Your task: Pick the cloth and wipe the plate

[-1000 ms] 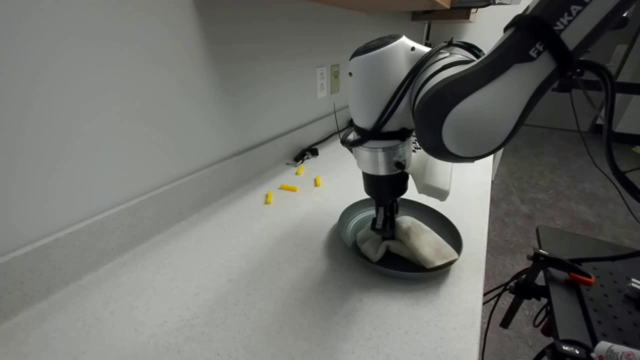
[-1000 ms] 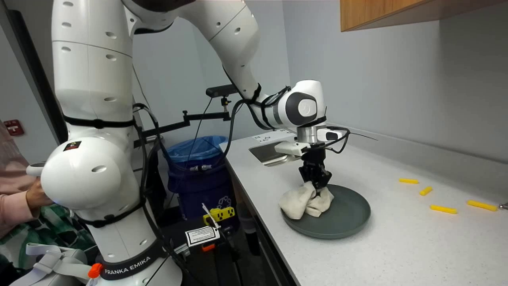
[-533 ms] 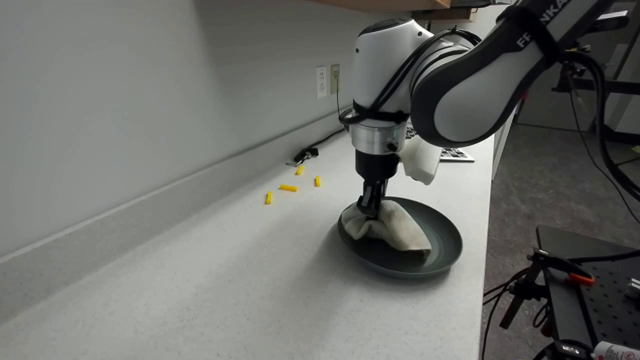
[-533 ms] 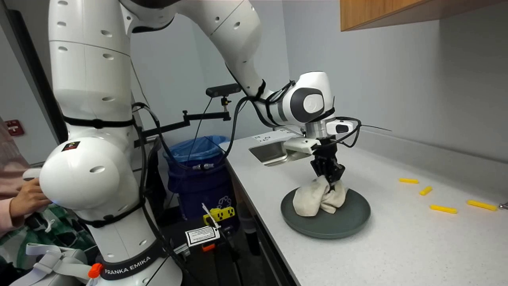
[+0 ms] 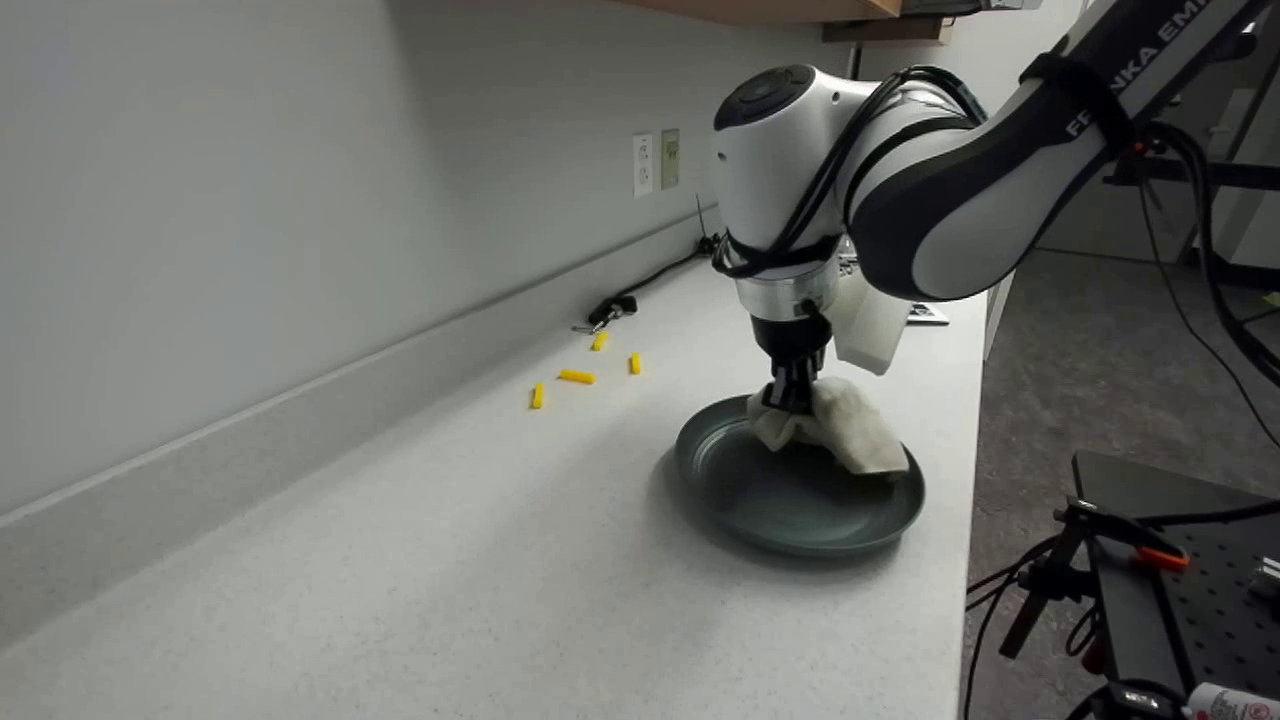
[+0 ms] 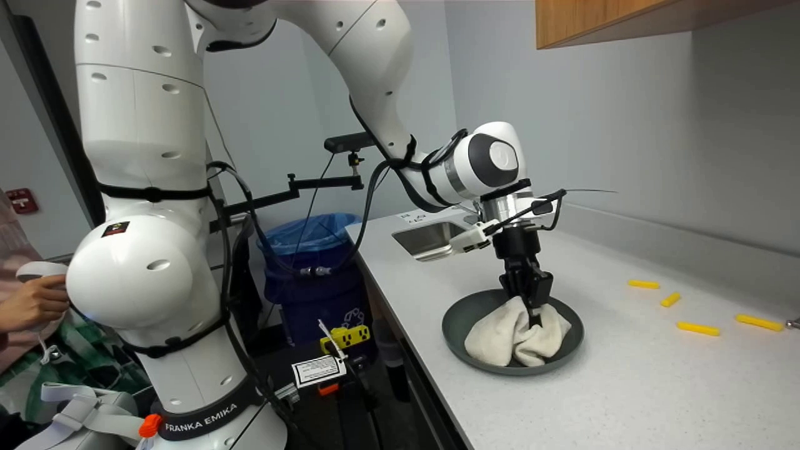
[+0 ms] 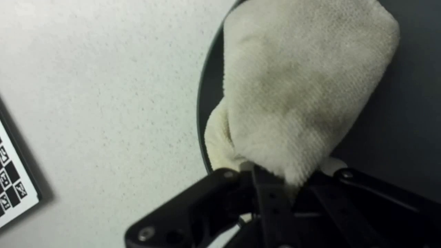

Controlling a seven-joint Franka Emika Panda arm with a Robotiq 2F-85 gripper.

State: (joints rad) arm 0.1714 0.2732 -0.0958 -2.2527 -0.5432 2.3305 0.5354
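A crumpled off-white cloth (image 5: 858,430) lies on a round dark green-grey plate (image 5: 775,508) on the counter. In an exterior view the cloth (image 6: 497,336) covers the middle and near part of the plate (image 6: 465,310). My gripper (image 5: 792,398) points down, slightly tilted, and is shut on the bunched cloth; it also shows so in an exterior view (image 6: 533,307). In the wrist view the cloth (image 7: 303,79), with brownish stains, runs up between the fingers of the gripper (image 7: 287,177) and hangs over the plate (image 7: 403,127). The fingertips are hidden in the cloth.
Several yellow sticks (image 5: 577,376) lie beside the plate towards the wall, near a black clip with a cable (image 5: 612,308). A sink (image 6: 428,240) is set in the counter (image 6: 625,375). A black-and-white patterned board (image 7: 13,179) lies near the plate. A wooden cabinet (image 6: 625,22) hangs above.
The gripper, still holding the cloth, has moved across the plate, first towards the wall, then along the plate to a different side. The wrist is now more tilted. The plate has not moved.
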